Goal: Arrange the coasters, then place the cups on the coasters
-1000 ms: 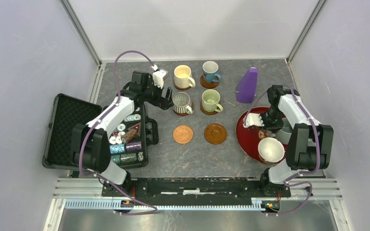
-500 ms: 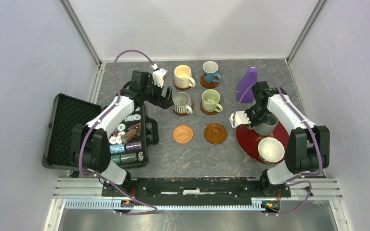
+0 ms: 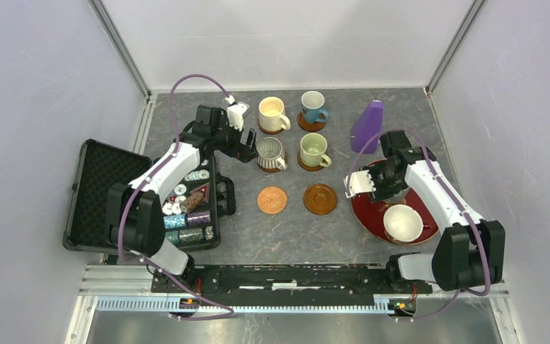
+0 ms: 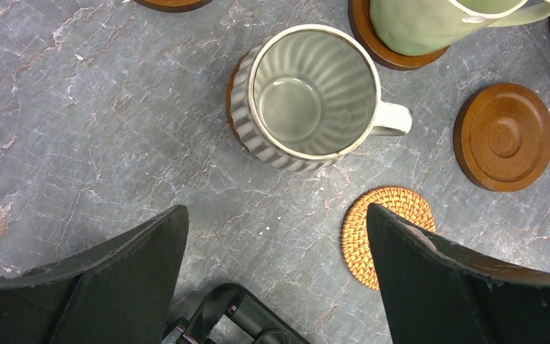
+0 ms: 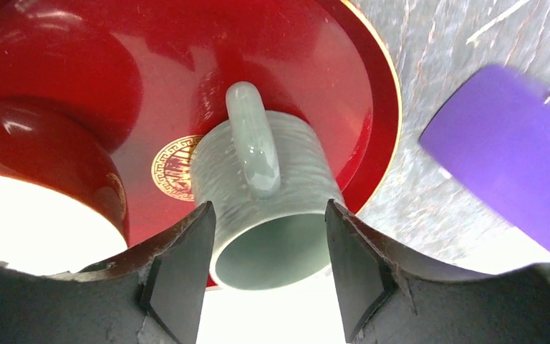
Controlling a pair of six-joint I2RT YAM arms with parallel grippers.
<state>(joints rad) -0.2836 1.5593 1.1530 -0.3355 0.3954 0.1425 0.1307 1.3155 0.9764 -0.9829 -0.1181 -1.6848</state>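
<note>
My right gripper [image 5: 268,209] [image 3: 388,186] is open over the red tray [image 3: 367,208], one finger on each side of the grey-blue cup [image 5: 301,168], close to its rim. The cup rests on the tray with its handle facing up the wrist view. A white cup [image 3: 402,223] sits on the tray's near side. My left gripper [image 4: 276,211] [image 3: 249,149] hangs wide open and empty beside the grey striped cup [image 4: 308,93]. That cup and the cream [image 3: 272,113], blue [image 3: 313,107] and pale green [image 3: 314,150] cups each stand on a coaster. A copper-orange coaster [image 3: 272,200] and a brown coaster [image 3: 320,198] lie bare.
A purple cone [image 3: 367,125] stands just beyond the tray, close to my right arm. An open black case [image 3: 107,193] holding poker chips [image 3: 190,209] lies at the left under my left arm. Pale walls close in the table on three sides.
My right arm swung left over the tray, and its gripper went from shut to open around the grey-blue cup. The left arm has not moved.
</note>
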